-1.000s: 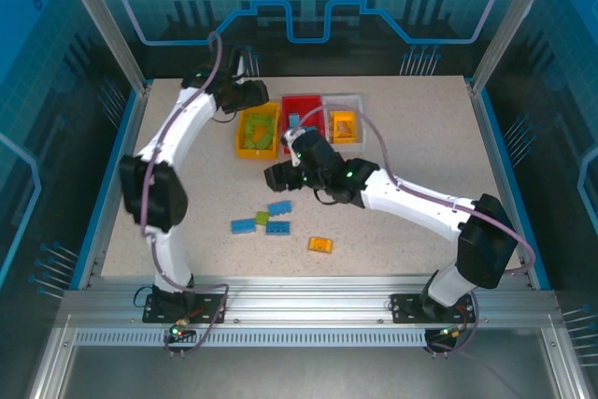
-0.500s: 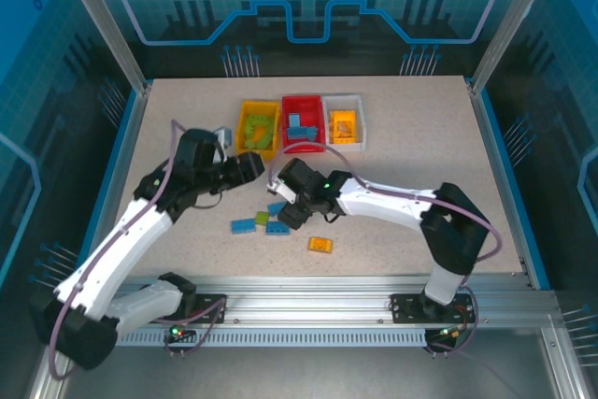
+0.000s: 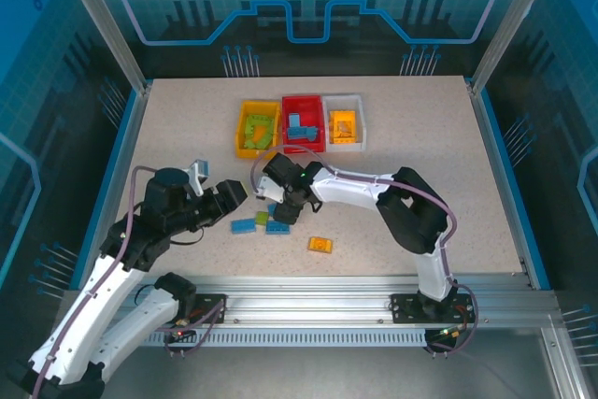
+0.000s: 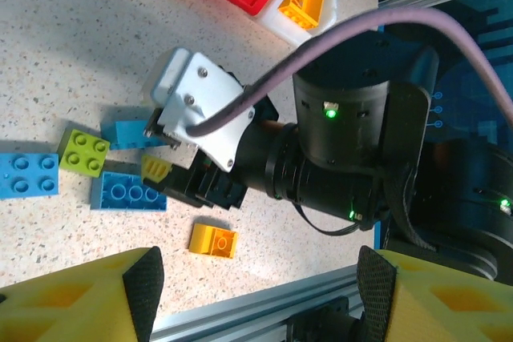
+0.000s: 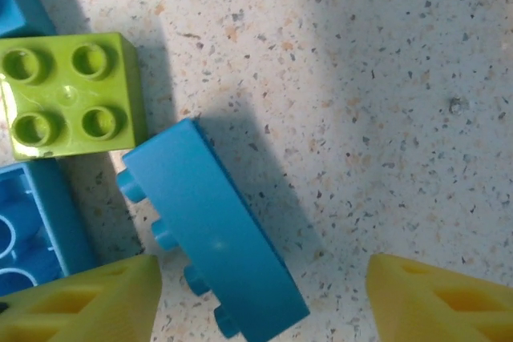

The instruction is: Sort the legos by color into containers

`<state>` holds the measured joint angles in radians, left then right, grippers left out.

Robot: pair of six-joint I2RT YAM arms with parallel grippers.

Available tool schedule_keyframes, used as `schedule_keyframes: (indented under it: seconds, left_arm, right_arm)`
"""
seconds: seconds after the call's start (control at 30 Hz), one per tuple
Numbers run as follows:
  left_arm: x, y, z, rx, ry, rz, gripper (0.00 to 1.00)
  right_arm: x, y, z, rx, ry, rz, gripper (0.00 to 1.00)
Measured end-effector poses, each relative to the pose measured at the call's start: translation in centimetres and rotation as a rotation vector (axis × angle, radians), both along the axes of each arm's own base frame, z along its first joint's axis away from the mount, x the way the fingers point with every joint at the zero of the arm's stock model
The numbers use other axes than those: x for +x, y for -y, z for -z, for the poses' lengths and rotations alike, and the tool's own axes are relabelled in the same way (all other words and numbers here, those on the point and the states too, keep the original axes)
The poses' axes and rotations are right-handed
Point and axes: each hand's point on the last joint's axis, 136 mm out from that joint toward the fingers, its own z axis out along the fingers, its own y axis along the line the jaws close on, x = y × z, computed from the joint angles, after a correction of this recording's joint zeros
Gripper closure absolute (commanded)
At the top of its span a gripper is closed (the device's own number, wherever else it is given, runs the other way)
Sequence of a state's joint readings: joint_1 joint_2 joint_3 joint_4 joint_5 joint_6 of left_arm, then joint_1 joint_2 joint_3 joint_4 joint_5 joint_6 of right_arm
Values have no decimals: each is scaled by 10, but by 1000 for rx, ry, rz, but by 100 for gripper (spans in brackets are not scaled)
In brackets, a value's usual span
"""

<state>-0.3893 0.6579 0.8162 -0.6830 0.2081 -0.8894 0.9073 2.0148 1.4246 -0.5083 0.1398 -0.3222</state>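
Bricks not yet sorted lie on the desk close to the arms: an orange brick nearest, then a cluster of blue ones around a green brick. The left fingers hover beside that cluster, spread and empty. The right fingers stand wide over a blue brick tipped on its side just beside the green one, straddling it without gripping yet. It looks light, rigid and slick, so it should not bend or break, but it may skid or twist out of a skewed pinch. The flat long walls seem a better hold than the studs. Farther back stand the yellow bin with green, the red bin with blue, and the white bin with orange.
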Motion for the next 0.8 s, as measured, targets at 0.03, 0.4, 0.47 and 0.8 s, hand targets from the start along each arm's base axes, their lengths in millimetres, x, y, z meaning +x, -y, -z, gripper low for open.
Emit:
schedule_keyframes:
  seconds: [0.03,0.4,0.47,0.8]
  left_arm:
    - [0,0,1,1,-6,-1,32]
    - [1,0,6,9,-31,-2,32]
    - [0,0,6,8,-30,-3,32]
    - [10,6,6,-13,-40,-8,33]
  right_arm:
    - [0,-1,1,0,-5,-4,37]
    - [-7,-8,10,-6,-80,-48,62]
    - [-7,-9,9,-1,-81,-46,70]
    - [18,21,-34,127,-73,134,80]
